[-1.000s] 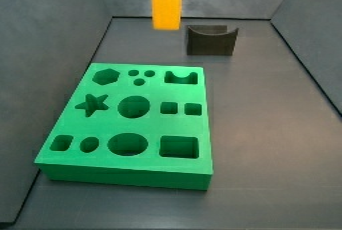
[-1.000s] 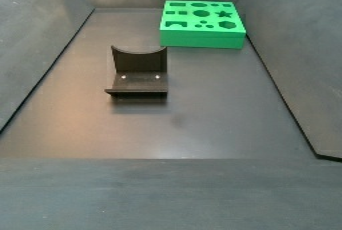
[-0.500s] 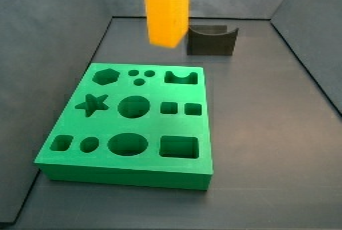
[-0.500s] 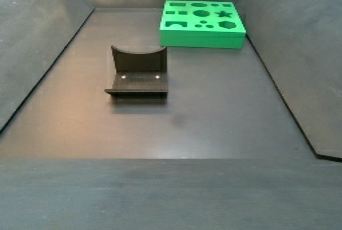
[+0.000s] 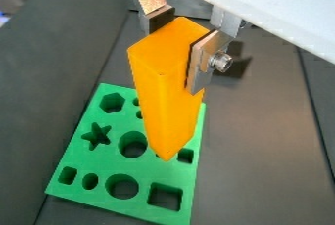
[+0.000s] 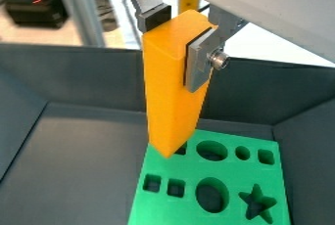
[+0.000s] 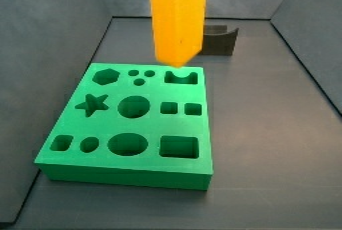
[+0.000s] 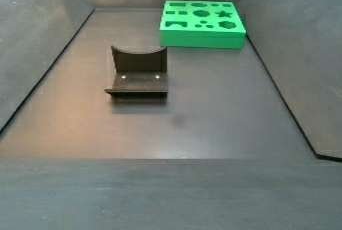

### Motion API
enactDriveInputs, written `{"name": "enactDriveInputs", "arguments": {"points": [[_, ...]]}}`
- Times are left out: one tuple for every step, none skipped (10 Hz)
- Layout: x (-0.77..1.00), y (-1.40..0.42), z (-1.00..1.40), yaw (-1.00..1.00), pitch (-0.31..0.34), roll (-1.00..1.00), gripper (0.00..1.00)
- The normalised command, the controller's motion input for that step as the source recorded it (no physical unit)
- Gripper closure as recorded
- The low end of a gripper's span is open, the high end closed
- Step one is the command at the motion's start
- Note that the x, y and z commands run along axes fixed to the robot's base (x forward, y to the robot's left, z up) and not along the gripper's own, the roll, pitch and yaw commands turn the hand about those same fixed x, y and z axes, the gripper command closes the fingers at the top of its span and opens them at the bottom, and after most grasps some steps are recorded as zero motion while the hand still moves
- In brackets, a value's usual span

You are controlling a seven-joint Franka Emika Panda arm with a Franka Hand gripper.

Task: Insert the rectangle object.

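The rectangle object (image 7: 178,19), a long orange-yellow block, hangs upright in the air. Its lower end is over the far edge of the green board (image 7: 114,124), apart from it. My gripper (image 5: 181,41) is shut on the block's upper end, one silver finger (image 5: 205,61) on each side; it also shows in a wrist view (image 6: 181,38). Both wrist views show the block (image 5: 167,97) (image 6: 173,92) above the board (image 5: 112,160) (image 6: 236,175) with its several shaped holes. In a side view the board (image 8: 203,36) lies far back, and neither the block nor the gripper shows there.
The dark fixture (image 8: 136,74) stands on the grey floor apart from the board; in a side view it (image 7: 222,40) sits behind the block. Sloping grey walls enclose the floor on all sides.
The block has moved from near the fixture at the back towards the board and now looms larger over the board's far edge. The board and fixture have not moved.
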Motion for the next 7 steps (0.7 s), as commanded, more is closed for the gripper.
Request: {"name": "enactDriveInputs", "arguments": {"points": [[0.08, -0.32, -0.08, -0.82, 0.000, 0.01, 1.00], [0.06, -0.31, -0.11, -0.85, 0.000, 0.02, 1.00], [0.03, -0.30, -0.13, -0.87, -0.004, 0.02, 1.00], [0.03, -0.29, -0.17, -0.87, -0.003, 0.03, 1.00], [0.03, -0.25, -0.25, -0.89, -0.007, 0.05, 1.00], [0.00, -0.09, -0.39, -1.00, 0.000, 0.01, 1.00], [0.00, 0.00, -0.46, -1.00, 0.000, 0.00, 1.00]]}}
